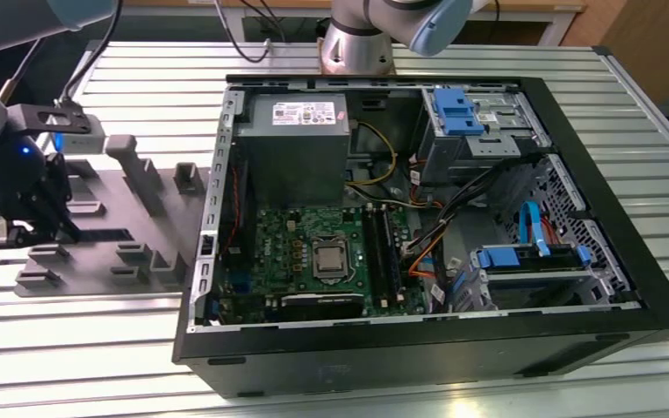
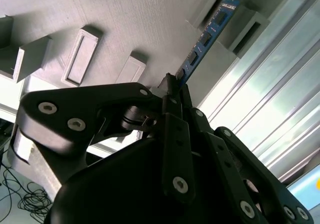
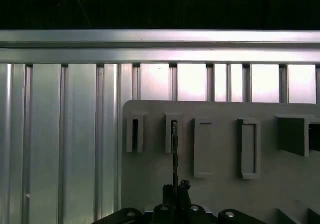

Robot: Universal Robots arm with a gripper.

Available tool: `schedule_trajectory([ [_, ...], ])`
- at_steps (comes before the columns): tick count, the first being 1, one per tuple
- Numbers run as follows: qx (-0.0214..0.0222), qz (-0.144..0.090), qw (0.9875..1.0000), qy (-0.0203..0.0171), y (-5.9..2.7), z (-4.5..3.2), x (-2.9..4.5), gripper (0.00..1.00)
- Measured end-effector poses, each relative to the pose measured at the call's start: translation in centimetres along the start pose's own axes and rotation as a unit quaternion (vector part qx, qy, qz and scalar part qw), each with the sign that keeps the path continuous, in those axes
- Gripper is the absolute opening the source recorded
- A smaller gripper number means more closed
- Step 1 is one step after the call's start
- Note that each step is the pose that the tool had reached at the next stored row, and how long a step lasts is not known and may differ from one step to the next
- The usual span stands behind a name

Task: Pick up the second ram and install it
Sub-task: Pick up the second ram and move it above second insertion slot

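Note:
The second ram (image 2: 205,36) is a thin blue stick with dark chips, and my gripper (image 2: 172,86) is shut on one end of it. In the first wrist view the ram (image 3: 174,154) appears edge-on, running from the gripper (image 3: 175,191) to a narrow slot of the gray holder (image 3: 150,184). I cannot tell whether its far end still sits in that slot. In the exterior view the gripper (image 1: 27,228) hangs over the holder's (image 1: 114,228) side at the exterior view's left. The motherboard (image 1: 311,252) with its long black slots (image 1: 381,252) lies in the open computer case.
The open black case (image 1: 428,348) takes up the middle and the exterior view's right, with a power supply (image 1: 293,131), blue drive cages (image 1: 469,113) and loose cables (image 1: 428,235) inside. Upright gray blocks (image 1: 137,170) stand on the holder. The ribbed metal table (image 1: 56,331) lies around both.

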State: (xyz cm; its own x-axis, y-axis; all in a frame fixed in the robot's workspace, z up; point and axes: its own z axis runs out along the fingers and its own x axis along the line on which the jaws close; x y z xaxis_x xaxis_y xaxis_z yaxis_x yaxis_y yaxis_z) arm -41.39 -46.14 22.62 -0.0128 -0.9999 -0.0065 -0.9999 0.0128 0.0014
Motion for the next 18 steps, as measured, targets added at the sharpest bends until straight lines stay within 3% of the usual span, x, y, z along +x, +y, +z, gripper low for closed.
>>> schedule_trajectory([
  [18, 0.0001, 0.000, 1.0000, 0.0000, 0.00, -1.29, -0.01, 0.14],
])
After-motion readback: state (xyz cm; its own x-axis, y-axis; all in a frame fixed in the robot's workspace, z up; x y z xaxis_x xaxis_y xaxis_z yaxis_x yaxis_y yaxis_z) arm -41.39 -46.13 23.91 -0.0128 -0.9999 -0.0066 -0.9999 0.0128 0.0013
